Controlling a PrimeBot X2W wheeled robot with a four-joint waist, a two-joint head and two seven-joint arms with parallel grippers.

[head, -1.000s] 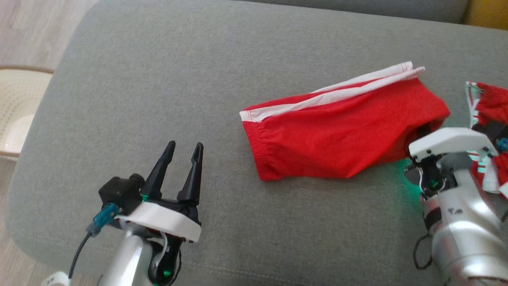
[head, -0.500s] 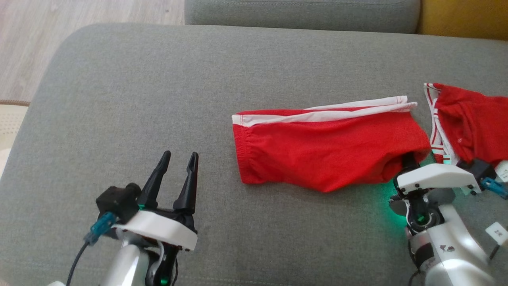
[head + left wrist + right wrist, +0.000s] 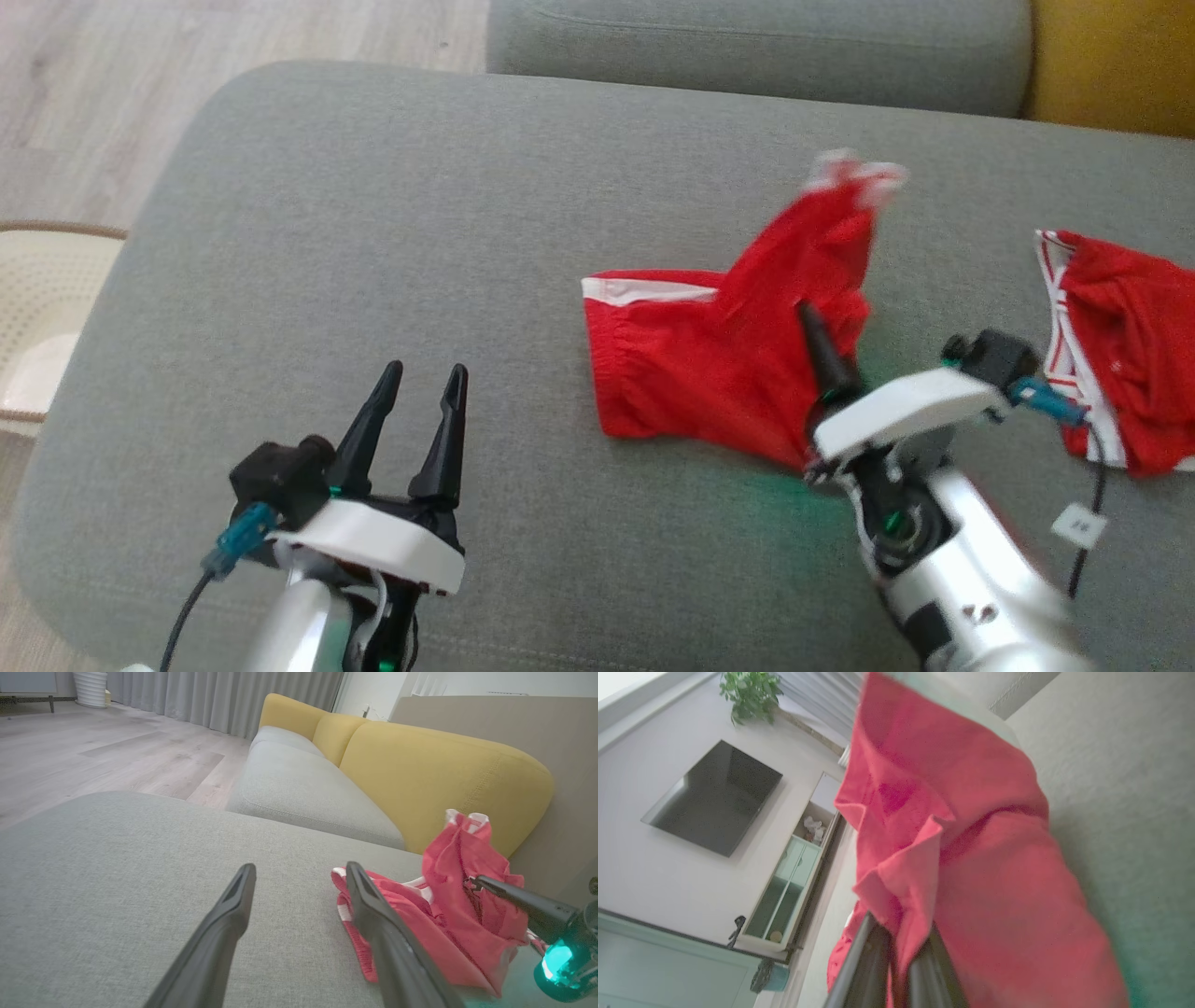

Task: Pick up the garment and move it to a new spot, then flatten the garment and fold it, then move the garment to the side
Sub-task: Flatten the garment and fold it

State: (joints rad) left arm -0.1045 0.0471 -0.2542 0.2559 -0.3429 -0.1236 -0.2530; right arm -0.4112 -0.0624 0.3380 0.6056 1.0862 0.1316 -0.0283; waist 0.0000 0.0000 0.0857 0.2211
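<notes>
The right hand (image 3: 810, 322) pinches the shorts (image 3: 691, 373), their 3 o'clock end raised off the sofa (image 3: 420, 205), the left hand (image 3: 422, 373) gapes empty at 7 o'clock; I'd say the folding is well under way, with the move to the side left.

Red garment (image 3: 709, 364) with white trim, grey cushion (image 3: 420, 233), yellow backrest (image 3: 434, 765).

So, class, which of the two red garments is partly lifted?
The central red fabric shorts, pinched by the right hand; the other red garment lies untouched.
</notes>
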